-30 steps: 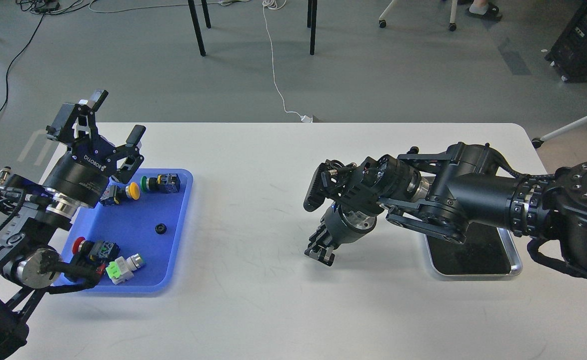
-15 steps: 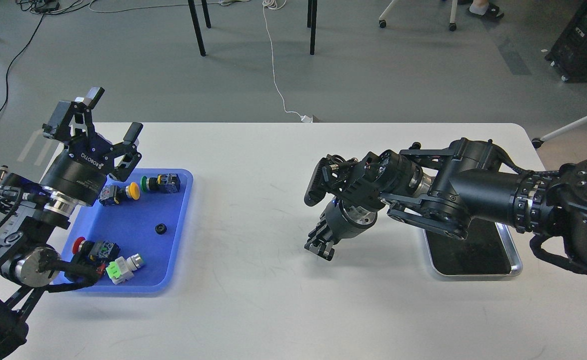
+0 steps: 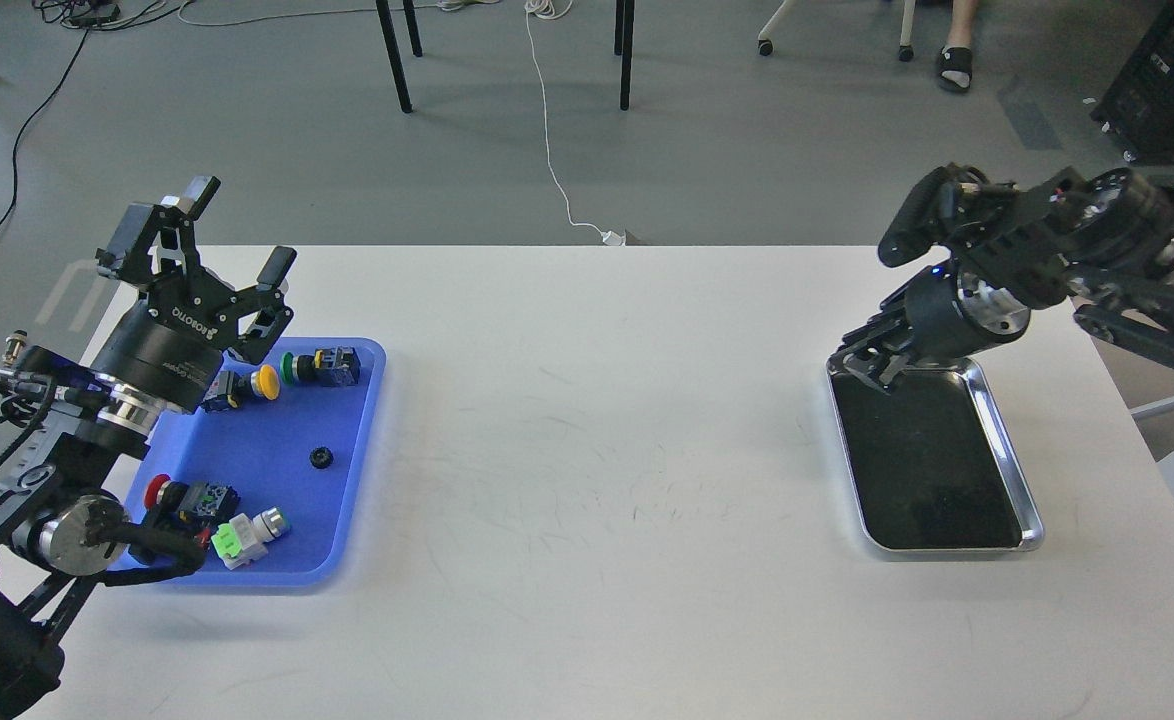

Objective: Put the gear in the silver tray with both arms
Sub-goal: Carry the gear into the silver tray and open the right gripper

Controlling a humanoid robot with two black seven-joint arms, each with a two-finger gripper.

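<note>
The small black gear (image 3: 321, 457) lies in the blue plastic tray (image 3: 257, 430) at the left of the table. My left gripper (image 3: 237, 232) is open and empty, raised above the blue tray's far left corner, well away from the gear. The silver tray (image 3: 947, 549) sits at the right of the table, its dark bottom bare. My right gripper (image 3: 872, 367) hangs over the silver tray's far left corner, pointing down. Its fingers are nearly closed, and I cannot see anything in them.
The blue tray also holds several push-button switches with yellow (image 3: 265, 381), green (image 3: 290, 367) and red (image 3: 156, 490) caps. The white table (image 3: 597, 450) lies between the two trays. Chair legs and a white cable (image 3: 547, 130) are on the floor behind.
My right arm has swung from the middle of the table to the right and back, so its gripper now hangs over the silver tray's far end. The left gripper has barely moved.
</note>
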